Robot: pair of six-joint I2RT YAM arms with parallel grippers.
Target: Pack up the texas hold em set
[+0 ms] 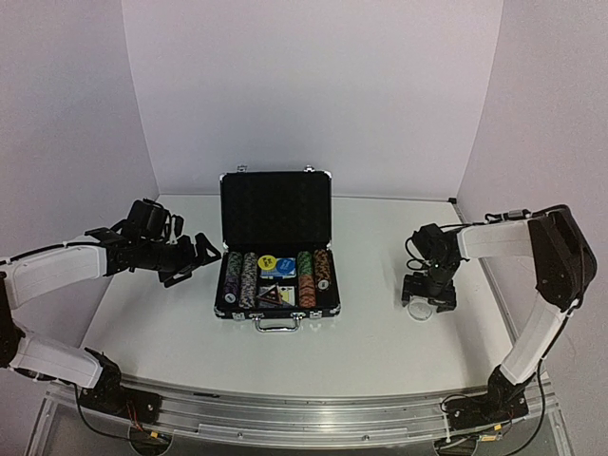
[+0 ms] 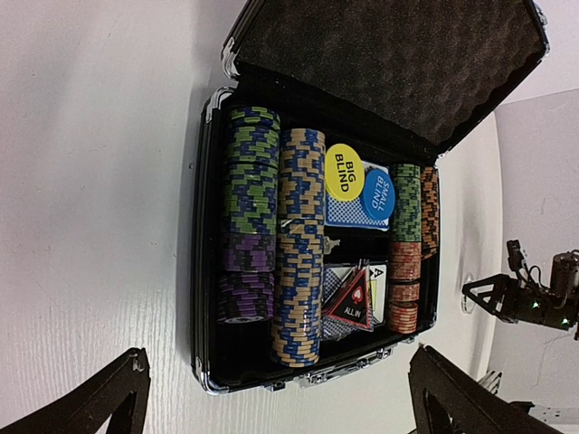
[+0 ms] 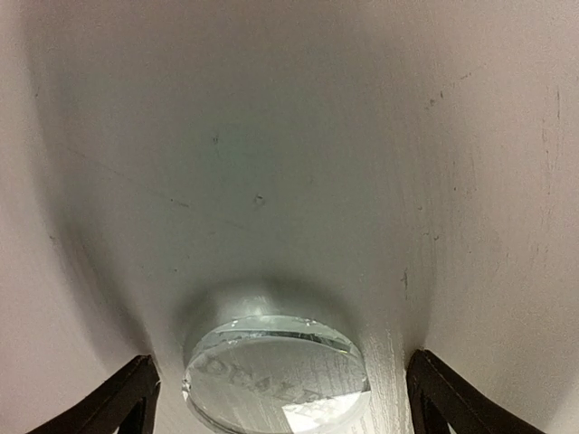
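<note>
The black silver-edged briefcase [image 1: 275,201] lies open mid-table with its lid upright, also in the left wrist view [image 2: 389,54]. Rows of striped chips [image 2: 298,244] fill it, along with blue card decks [image 2: 355,215], a yellow disc [image 2: 344,171], a blue disc [image 2: 378,196] and the dark triangular marker [image 2: 353,303]. My left gripper [image 1: 204,255] is open and empty, held left of the case. A clear disc [image 3: 276,375] lies flat on the table to the right of the case [image 1: 421,311]. My right gripper [image 3: 276,407] is open just above it, fingers on either side, not touching.
White walls close in the table at the back and both sides. The case handle [image 1: 276,324] points toward the near edge. My right arm [image 2: 529,298] shows beyond the case in the left wrist view.
</note>
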